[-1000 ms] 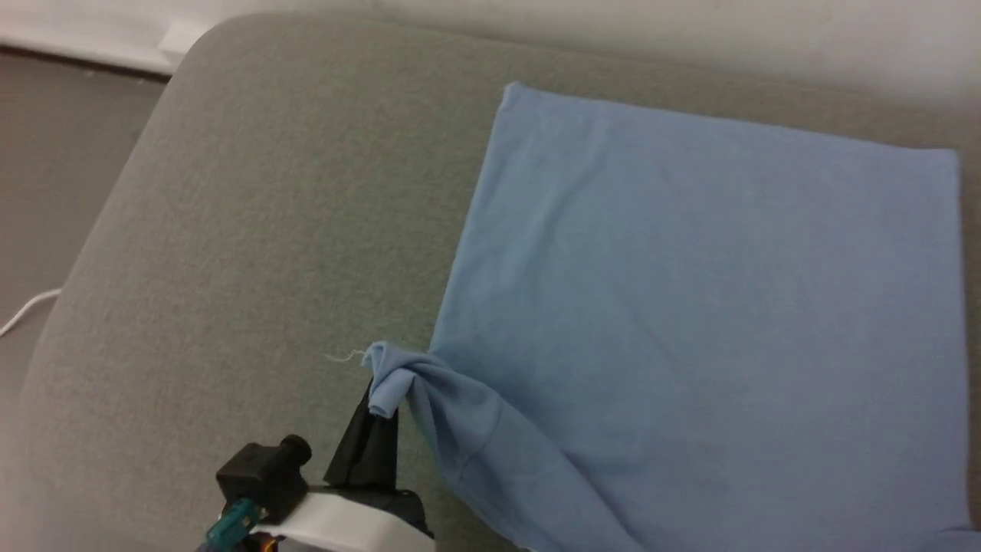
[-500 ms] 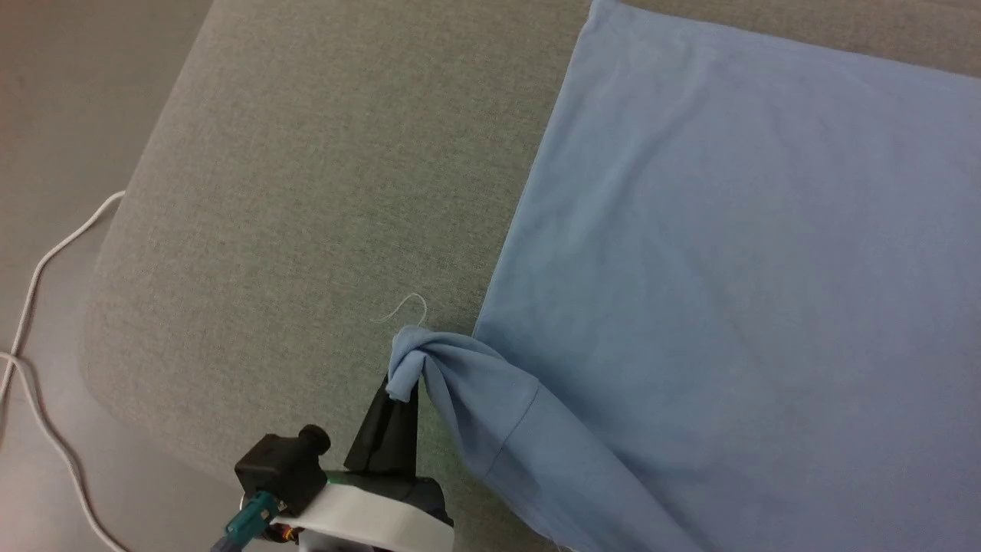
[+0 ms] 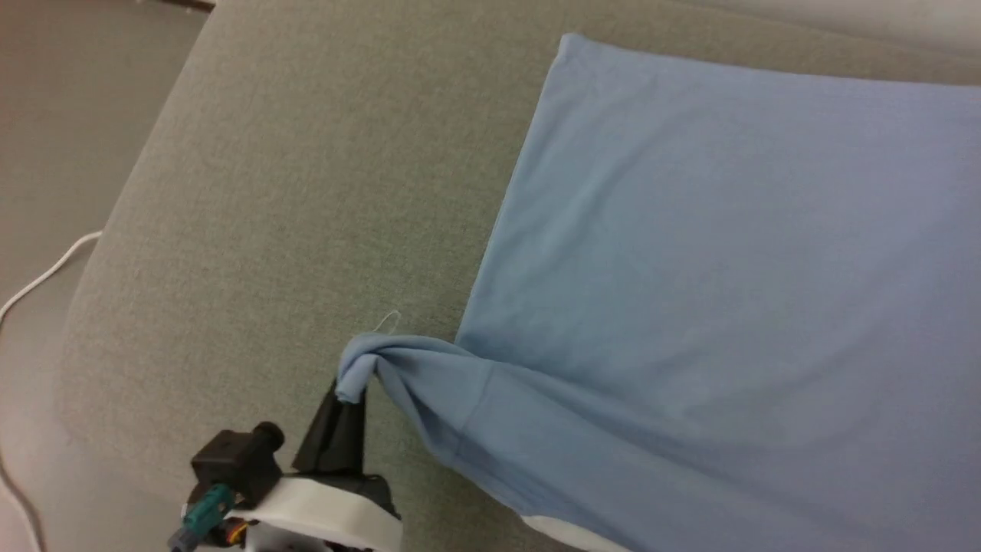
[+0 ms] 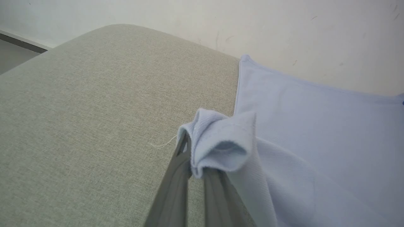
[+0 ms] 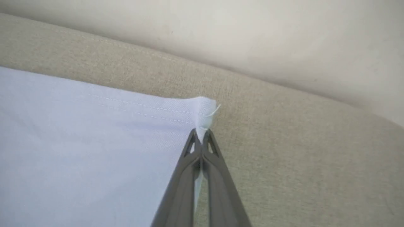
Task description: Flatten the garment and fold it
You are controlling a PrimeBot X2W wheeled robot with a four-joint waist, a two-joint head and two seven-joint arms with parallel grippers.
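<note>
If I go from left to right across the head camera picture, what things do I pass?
White cable → grey cushion → left gripper → blue shirt.

The shirt (image 3: 690,268) runs off the right and bottom edges of the head view, so its far side and lower part are cut away. A white strip (image 3: 571,534) peeks out at its bottom edge, too little of it to tell what it is. The tips of the left gripper (image 4: 193,164) are buried in the bunched sleeve end (image 4: 221,142), jaws pressed close on it. In the right wrist view the shirt leaves by the left and bottom edges. A white cable (image 3: 46,272) on the floor is cut by the left edge.
</note>
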